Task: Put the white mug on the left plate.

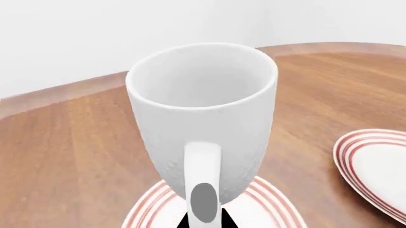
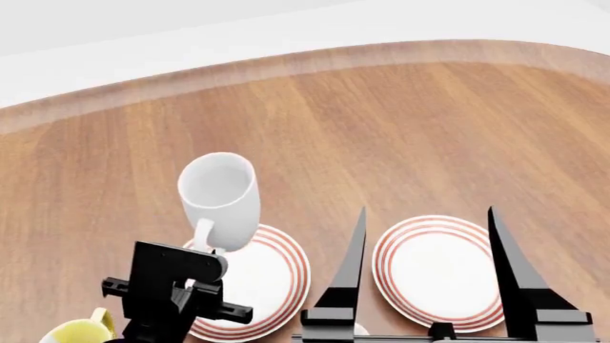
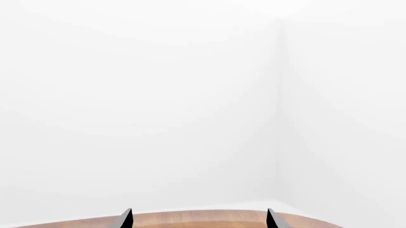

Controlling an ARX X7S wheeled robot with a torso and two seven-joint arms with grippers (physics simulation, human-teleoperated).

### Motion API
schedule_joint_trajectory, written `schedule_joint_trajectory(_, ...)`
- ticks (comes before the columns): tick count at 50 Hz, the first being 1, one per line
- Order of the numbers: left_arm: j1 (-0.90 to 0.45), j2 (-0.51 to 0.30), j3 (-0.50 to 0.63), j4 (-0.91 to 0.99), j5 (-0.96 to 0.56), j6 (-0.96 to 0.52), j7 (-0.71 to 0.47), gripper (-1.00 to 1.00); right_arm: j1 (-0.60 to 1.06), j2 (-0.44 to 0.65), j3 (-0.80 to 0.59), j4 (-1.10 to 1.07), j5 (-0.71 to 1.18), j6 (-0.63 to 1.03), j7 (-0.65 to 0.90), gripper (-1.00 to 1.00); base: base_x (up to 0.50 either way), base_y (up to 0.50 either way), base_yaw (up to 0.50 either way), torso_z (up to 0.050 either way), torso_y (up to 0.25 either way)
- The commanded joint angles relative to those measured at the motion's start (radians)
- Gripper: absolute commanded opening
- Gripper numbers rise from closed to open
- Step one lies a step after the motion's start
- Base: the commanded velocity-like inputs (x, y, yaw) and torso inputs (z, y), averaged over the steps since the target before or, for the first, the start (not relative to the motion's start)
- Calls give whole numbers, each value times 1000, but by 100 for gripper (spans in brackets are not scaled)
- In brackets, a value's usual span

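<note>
The white mug (image 2: 220,197) (image 1: 203,104) is upright, leaning slightly, with its base over the far-left rim of the left plate (image 2: 271,275) (image 1: 269,209); I cannot tell whether it touches the plate. My left gripper (image 2: 204,251) (image 1: 204,222) is shut on the mug's loop handle from the near side. My right gripper (image 2: 428,211) (image 3: 198,219) stands open over the right plate, holding nothing. The right wrist view shows only a white wall and a strip of table.
A second red-ringed plate (image 2: 438,271) (image 1: 381,166) lies to the right of the left one. A mug with yellow inside (image 2: 81,330) sits at the near left by my left arm. The wooden table (image 2: 429,128) curves to a rounded far edge.
</note>
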Motion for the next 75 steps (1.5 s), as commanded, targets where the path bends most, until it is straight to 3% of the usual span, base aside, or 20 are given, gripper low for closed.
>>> schedule_joint_trajectory(1, -9, 18, 11, -77, 9, 47, 9, -100, 1, 4, -5, 3, 2, -3, 4, 100, 0, 0, 0, 0, 0)
schedule_joint_trajectory(43, -57, 76, 72, -341, -55, 166, 64, -100, 6, 19, -10, 2, 19, -12, 22, 100, 0, 0, 0, 0, 0)
schedule_joint_trajectory(53, -77, 78, 173, -414, -159, 210, 57, -100, 4, 19, -12, 13, 23, -27, 21, 100, 0, 0, 0, 0, 1)
schedule_joint_trajectory(63, -97, 80, 398, -492, -376, 279, 45, -100, 0, 23, -11, 15, 25, -37, 23, 100, 0, 0, 0, 0, 0)
schedule_joint_trajectory(75, -104, 80, 533, -509, -501, 297, 34, -100, 6, 24, -16, 13, 31, -29, 30, 100, 0, 0, 0, 0, 1)
